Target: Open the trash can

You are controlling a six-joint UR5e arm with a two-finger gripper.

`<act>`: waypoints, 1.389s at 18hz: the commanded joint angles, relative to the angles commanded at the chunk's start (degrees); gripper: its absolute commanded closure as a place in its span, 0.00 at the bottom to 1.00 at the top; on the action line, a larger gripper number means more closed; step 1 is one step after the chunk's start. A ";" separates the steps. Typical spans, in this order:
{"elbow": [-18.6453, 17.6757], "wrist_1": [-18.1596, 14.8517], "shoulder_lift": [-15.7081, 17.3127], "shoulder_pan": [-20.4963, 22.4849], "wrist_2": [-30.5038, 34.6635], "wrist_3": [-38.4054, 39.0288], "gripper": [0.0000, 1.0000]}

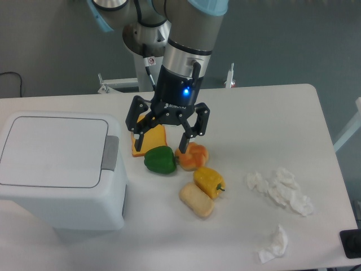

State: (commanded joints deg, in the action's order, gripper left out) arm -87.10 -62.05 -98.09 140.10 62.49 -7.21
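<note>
The trash can [56, 169] is a large white boxy bin at the left of the table, its flat lid down and a grey push tab [110, 153] on its right edge. My gripper [160, 142] hangs open to the right of the bin, above the green pepper [159, 160] and the orange slab [149, 139]. Nothing is between its fingers. One fingertip [183, 145] sits just over the orange bun-like food [193, 157].
A yellow pepper [209, 182] and a pale bread roll [196, 200] lie in front of the gripper. Crumpled white tissues [280, 189] are at the right, with another piece [274, 245] near the front edge. A dark object [351, 243] sits at the right corner.
</note>
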 joint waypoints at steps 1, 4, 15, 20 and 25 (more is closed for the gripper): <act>-0.09 0.00 -0.09 -0.18 0.09 0.00 0.00; -0.44 0.00 -0.09 -0.27 0.09 -0.09 0.00; -0.97 0.00 -1.49 -2.11 0.35 0.09 0.00; -0.97 0.00 -1.58 -2.29 0.35 0.00 0.00; -1.23 0.09 -1.58 -2.29 0.44 0.00 0.00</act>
State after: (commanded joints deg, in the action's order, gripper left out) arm -88.33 -61.96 -99.67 137.81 62.93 -7.21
